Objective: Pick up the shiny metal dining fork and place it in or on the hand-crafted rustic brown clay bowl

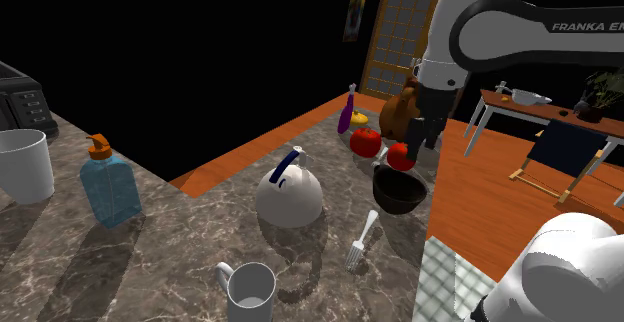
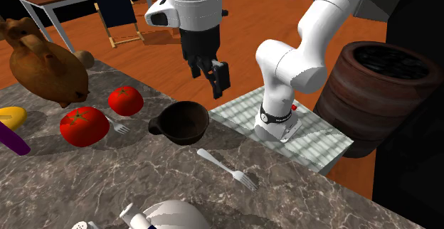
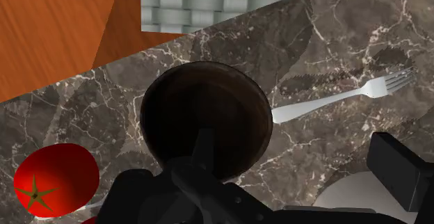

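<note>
None of the task is done yet: in the second exterior view your gripper (image 2: 211,78) hangs at upper centre, fingers apart and empty, over the dark brown bowl (image 2: 183,123), while the fork (image 2: 228,168) lies flat on the marble counter (image 2: 306,205) just lower right, ungrasped.

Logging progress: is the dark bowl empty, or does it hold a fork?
Empty. The bowl shows a bare dark inside; the fork lies flat on the marble counter beside it.

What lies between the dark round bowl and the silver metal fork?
Nothing: the wrist view shows the silver metal fork's handle end right up against the dark round bowl's rim.
</note>
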{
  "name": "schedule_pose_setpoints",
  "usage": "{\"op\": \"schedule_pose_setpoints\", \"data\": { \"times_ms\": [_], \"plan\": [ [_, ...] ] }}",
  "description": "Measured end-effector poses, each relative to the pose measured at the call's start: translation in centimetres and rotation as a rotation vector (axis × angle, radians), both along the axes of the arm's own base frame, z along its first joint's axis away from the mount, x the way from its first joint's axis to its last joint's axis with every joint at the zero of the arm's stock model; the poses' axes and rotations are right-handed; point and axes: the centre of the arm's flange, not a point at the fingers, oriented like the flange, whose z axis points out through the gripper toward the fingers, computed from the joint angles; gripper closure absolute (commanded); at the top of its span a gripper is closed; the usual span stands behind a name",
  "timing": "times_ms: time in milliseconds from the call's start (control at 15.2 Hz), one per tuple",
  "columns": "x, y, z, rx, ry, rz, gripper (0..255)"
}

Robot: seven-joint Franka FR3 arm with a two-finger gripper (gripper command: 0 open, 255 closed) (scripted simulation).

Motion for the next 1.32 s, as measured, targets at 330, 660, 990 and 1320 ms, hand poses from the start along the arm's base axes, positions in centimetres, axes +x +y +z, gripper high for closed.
{"op": "schedule_pose_setpoints", "data": {
  "times_ms": [330,660,990,1320],
  "plan": [
    [-1.4,1.8,-3.1,-0.014,-0.042,-0.206,0],
    [-2.1,5.3,-8.9,-0.039,-0.112,-0.557,0],
    [-1.6,9.0,-14.6,-0.065,-0.184,-0.914,0],
    [-0.3,10.9,-19.2,-0.079,-0.235,-1.163,0]
  ]
}}
